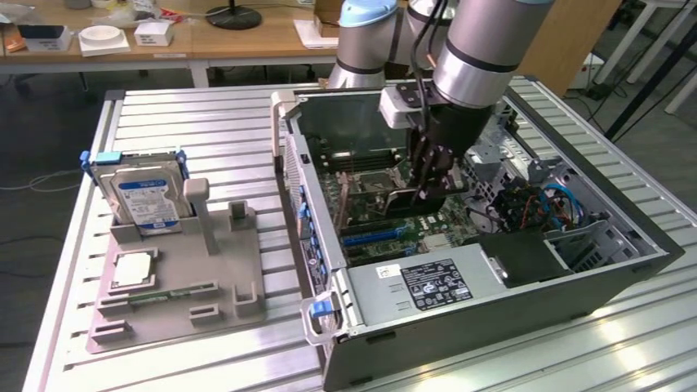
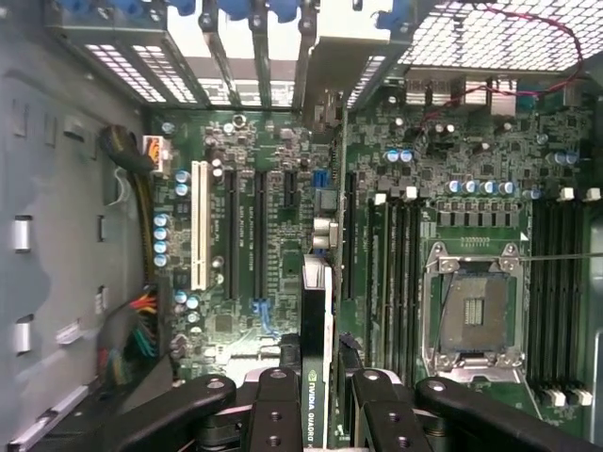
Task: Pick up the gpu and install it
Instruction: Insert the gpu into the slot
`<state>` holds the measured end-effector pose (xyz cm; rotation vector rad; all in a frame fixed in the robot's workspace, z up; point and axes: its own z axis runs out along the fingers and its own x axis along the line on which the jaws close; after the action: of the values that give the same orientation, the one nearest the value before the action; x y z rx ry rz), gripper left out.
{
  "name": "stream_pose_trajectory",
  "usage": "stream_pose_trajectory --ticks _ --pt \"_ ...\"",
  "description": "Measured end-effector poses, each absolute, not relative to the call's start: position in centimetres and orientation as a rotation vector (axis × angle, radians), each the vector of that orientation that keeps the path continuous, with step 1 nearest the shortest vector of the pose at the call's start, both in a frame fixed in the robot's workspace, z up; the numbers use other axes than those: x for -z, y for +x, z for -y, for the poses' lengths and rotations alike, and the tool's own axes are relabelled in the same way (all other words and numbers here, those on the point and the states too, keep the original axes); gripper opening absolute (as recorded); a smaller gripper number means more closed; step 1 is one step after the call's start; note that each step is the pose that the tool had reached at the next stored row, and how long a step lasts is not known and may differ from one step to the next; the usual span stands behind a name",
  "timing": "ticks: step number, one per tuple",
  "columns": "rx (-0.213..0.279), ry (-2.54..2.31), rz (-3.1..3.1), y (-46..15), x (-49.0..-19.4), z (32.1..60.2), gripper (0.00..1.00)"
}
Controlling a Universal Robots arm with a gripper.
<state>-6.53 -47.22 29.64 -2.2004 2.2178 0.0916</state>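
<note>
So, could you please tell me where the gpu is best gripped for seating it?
Likely its top edge, from above: the gpu stands on edge over the motherboard, so the claw pinching its flat faces, as now, leaves the lower edge free for the slots.

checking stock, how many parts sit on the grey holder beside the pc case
3: a hard drive upright at its far end, a square processor chip flat in the middle, a memory stick nearer the camera.

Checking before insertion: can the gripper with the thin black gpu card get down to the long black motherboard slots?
Likely yes: the gripper holds the thin black gpu card over the long black slots, with nothing between.
</note>
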Motion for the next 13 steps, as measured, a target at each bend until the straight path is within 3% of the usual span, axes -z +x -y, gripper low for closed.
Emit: stream_pose_trajectory --ticks 13 --pt "-0.091 -2.206 -2.212 -6.7 -27.9 47.1 0.26"
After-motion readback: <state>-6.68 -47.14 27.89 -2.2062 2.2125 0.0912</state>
